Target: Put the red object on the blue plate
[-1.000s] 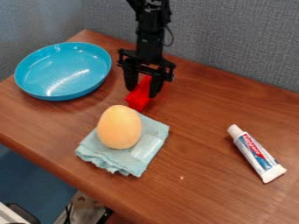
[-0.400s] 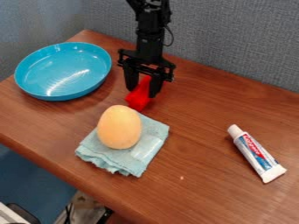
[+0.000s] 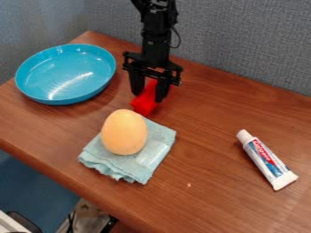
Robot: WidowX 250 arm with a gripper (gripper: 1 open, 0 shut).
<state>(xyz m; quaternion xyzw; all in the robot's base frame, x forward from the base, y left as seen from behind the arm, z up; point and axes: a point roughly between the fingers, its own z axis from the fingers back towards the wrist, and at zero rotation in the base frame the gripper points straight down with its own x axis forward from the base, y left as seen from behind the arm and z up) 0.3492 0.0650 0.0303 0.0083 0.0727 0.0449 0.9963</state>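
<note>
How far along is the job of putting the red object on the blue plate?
The jaws are down around the red object, apparently gripping or about to grip. Lifting and placing it on the blue plate look left to do.

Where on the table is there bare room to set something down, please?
The widest patch lies between the folded cloth and the toothpaste tube. A smaller one sits left of the cloth, below the blue plate. It is crowded around the red object, between tool and orange egg-shaped thing.
</note>
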